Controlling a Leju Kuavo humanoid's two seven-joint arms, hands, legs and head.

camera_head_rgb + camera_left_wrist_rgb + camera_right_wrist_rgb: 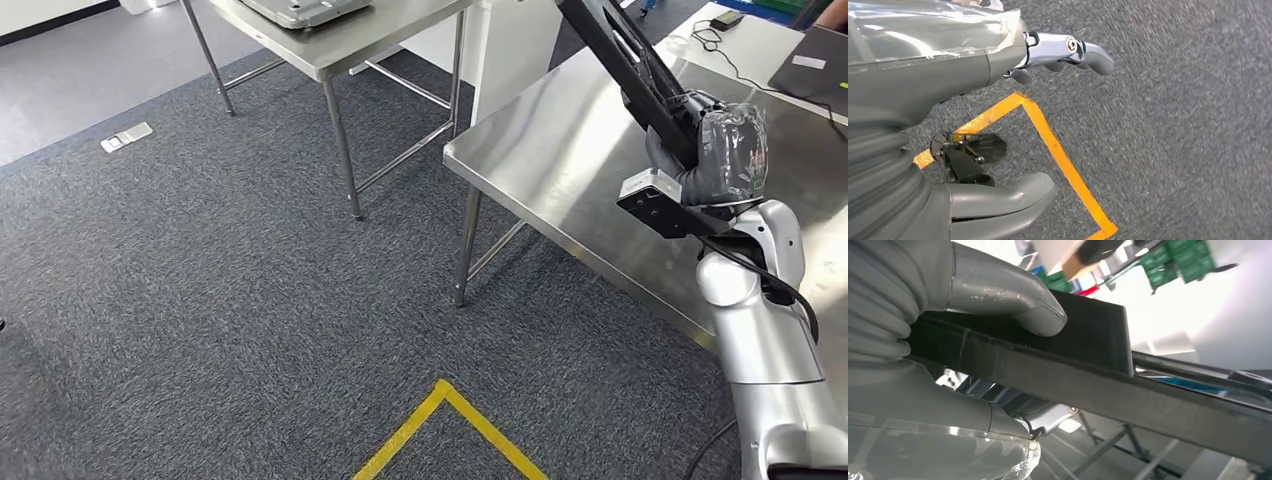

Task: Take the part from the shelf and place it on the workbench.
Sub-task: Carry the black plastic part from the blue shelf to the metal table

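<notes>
Steel workbench, cables, perhaps a laptop, grey carpet

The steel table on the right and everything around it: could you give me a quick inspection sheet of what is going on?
Surface: bare shiny stainless steel workbench.
Job's things: long flat black part, above the workbench, not yet set down.
Clutter: small grey rectangular object on the carpet.
Hands: right robot hand grips the part; left robot hand holds nothing, fingers apart above the floor.
Cables: black cable on the white table behind.
Surroundings: grey carpet with yellow tape corner; second steel table.
</notes>
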